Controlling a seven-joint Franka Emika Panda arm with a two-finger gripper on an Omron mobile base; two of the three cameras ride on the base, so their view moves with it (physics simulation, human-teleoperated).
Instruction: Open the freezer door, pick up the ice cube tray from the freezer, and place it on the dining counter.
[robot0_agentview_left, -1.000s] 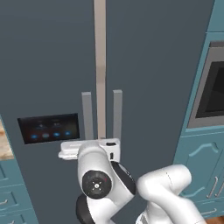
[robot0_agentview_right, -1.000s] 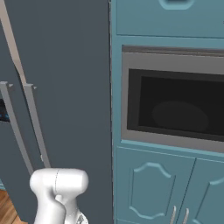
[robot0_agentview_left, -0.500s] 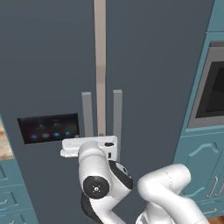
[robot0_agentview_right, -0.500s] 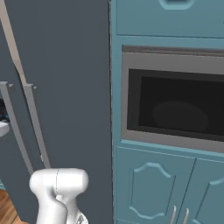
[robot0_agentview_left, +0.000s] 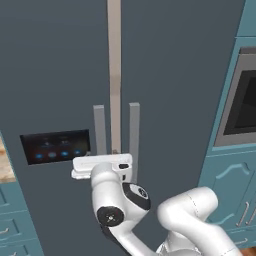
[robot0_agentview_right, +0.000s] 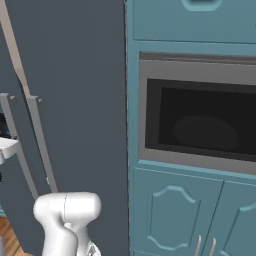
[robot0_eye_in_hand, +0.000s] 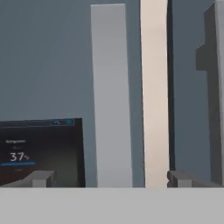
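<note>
The freezer (robot0_agentview_left: 170, 75) stands with both dark doors closed, so the ice cube tray is hidden. The freezer door (robot0_agentview_left: 55, 75) is the left one, with a black control panel (robot0_agentview_left: 55, 146) lit blue and a vertical grey bar handle (robot0_agentview_left: 99, 130). My white hand (robot0_agentview_left: 102, 165) points at the middle of that handle. In the hand view my gripper (robot0_eye_in_hand: 109, 179) is open, and its fingertips (robot0_eye_in_hand: 41, 178) stand wide on either side of the handle (robot0_eye_in_hand: 111, 96), short of it. The panel (robot0_eye_in_hand: 41, 153) lies to its left.
The plain right door carries its own grey handle (robot0_agentview_left: 134, 135), close beside the freezer door's, across a pale strip (robot0_agentview_left: 114, 75). A built-in oven (robot0_agentview_right: 200, 125) sits in teal cabinets (robot0_agentview_right: 175, 215) to the right. A marbled countertop sliver (robot0_agentview_left: 4, 165) over teal drawers shows far left.
My hand has edged forward toward the freezer door's handle, and its white edge has come into the right base view. The jaws stay wide open.
</note>
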